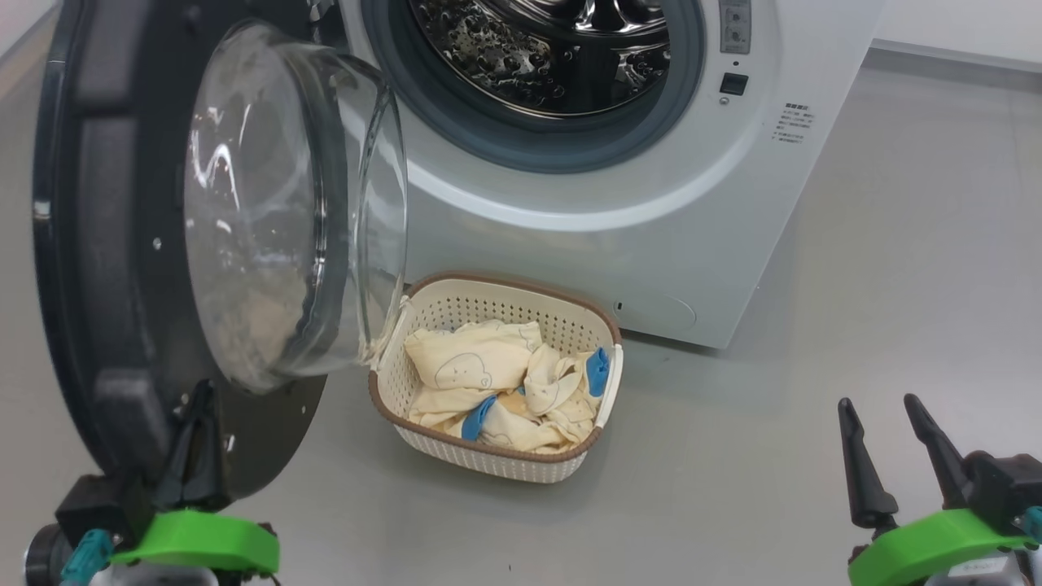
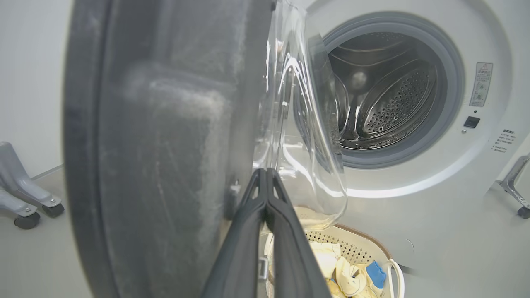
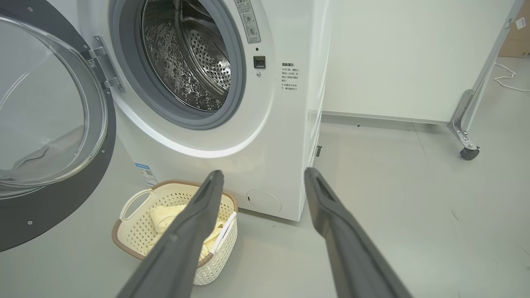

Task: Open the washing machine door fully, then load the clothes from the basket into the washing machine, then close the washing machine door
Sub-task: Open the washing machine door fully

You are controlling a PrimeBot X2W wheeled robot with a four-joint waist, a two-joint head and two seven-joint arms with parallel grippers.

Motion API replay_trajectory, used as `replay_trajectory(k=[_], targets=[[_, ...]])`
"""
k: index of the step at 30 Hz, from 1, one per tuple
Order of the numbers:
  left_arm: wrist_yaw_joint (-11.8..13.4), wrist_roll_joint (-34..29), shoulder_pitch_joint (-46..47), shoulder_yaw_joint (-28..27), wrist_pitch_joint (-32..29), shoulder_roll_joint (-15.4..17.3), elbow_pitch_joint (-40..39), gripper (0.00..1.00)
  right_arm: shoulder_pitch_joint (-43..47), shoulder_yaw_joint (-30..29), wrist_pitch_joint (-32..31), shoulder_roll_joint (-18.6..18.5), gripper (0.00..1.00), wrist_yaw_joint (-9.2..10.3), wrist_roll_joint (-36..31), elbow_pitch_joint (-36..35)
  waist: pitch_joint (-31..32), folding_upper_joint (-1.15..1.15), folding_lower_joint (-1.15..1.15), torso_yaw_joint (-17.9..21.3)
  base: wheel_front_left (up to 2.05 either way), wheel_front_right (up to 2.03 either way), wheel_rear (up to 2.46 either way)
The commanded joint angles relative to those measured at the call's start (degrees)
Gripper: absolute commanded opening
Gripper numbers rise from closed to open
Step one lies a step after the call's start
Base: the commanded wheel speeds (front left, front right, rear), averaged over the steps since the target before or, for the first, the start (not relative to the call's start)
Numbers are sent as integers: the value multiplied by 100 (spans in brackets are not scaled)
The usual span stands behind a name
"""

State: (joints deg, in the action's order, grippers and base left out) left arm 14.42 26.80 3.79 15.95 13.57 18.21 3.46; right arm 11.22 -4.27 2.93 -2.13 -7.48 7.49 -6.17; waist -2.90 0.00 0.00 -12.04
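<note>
Floor [image 1: 895, 244]: smooth pale grey, evenly lit.
Wall [image 3: 393, 54]: plain white, with a grey skirting strip [image 1: 952, 61] at its foot.
Metal leg [image 3: 466, 124]: slanted, on a dark castor.
Grey castored legs [image 2: 25, 198]: near the wall.
White cable [image 3: 507, 78]: loose on the floor.
Brown shape [image 3: 515, 37]: possibly a cardboard box.

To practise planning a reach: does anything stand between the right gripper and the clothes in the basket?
Nothing visible does. Only bare floor lies between the right gripper, jaws open, and the basket, and the clothes lie uncovered in it. The washing machine door hangs to the basket's left, off that line.
</note>
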Motion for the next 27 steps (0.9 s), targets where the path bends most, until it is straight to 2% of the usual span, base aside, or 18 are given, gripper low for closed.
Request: replay_trajectory(k=[1, 6, 10, 27], targets=[[793, 51, 245, -422, -14, 264, -39, 0, -257, 117, 13, -75, 100, -1, -6, -214, -18, 0, 0, 30, 0, 0, 0], [875, 217, 317, -768, -3, 385, 183, 0, -271, 128, 20, -75, 100, -1, 15, -212, -43, 0, 0, 98, 0, 0, 0], [843, 340, 369, -980, 20, 471, 376, 0, -253, 45, 37, -75, 100, -1, 56, -211, -52, 0, 0, 111, 0, 0, 0], [447, 552, 1044, -1910, 135, 961, 1582, 0, -381, 26, 61, -75, 100, -1, 71, -198, -166, 0, 0, 235, 0, 0, 0]])
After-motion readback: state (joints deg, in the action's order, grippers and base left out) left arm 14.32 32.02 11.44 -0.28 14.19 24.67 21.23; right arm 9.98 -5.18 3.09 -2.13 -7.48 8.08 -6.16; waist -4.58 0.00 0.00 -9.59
